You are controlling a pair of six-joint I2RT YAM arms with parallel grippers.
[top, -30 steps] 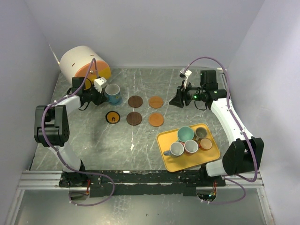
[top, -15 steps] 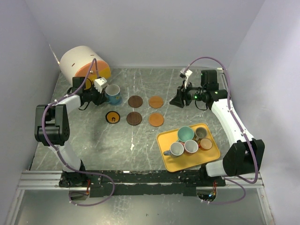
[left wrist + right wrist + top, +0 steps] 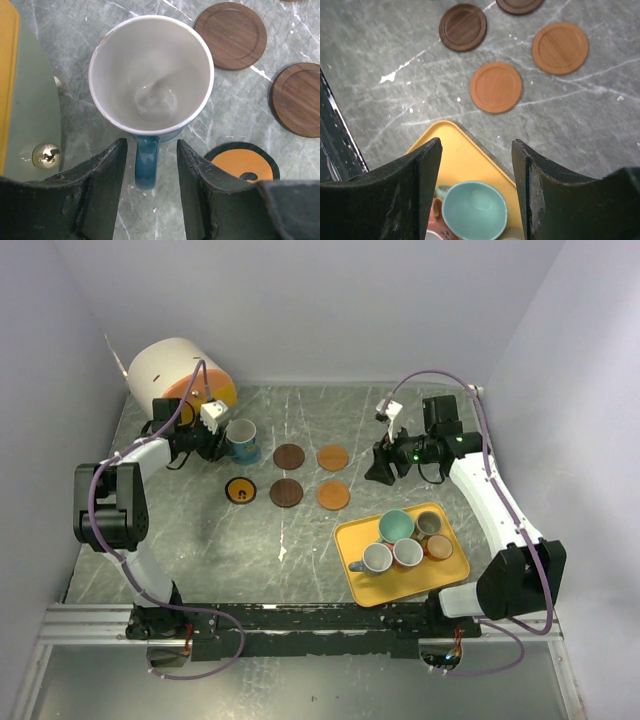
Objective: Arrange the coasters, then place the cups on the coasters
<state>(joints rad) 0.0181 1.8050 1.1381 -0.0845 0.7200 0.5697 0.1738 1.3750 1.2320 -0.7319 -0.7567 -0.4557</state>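
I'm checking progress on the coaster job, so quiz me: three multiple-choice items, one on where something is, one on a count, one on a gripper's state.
1. Where is the blue cup?
A. on the yellow tray
B. on the table, at the left gripper
C. on the floor

2. How many cups stand on the yellow tray?
A. three
B. six
C. five

3. How is the left gripper set?
A. open, one finger on either side of the blue cup's handle
B. shut on the handle
C. shut on the rim

Answers:
1 B: the top view shows it far left on the table, apart from the tray.
2 C: five cups are clustered on the tray.
3 A: the left wrist view shows gaps between both fingers and the handle.
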